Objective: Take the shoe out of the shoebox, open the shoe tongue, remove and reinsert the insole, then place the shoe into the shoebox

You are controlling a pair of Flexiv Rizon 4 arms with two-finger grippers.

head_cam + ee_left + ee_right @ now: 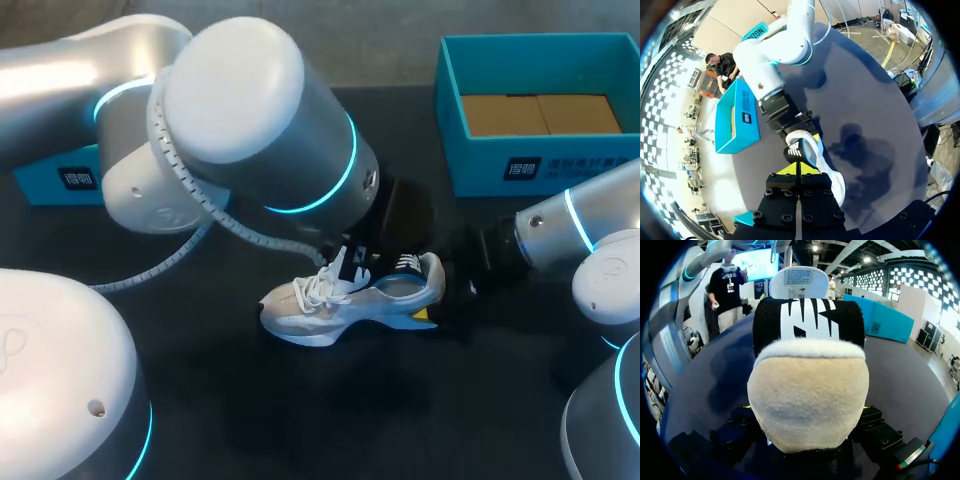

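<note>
We have the white sneaker (350, 300) out of the teal shoebox (480, 165), standing on its sole on the dark table (300, 420), near the box but apart from it; our right gripper (435, 295) is clamped on the heel, we judge to steady the sneaker while the other arm works the tongue; our left gripper (796, 169) hangs right at the black tongue tab (796, 150), though whether it is closed on it we cannot tell; the insole is hidden. A white logo marks the tongue tab and the heel band (807, 320); the shoebox wall carries a printed label; we leave both unread.
</note>
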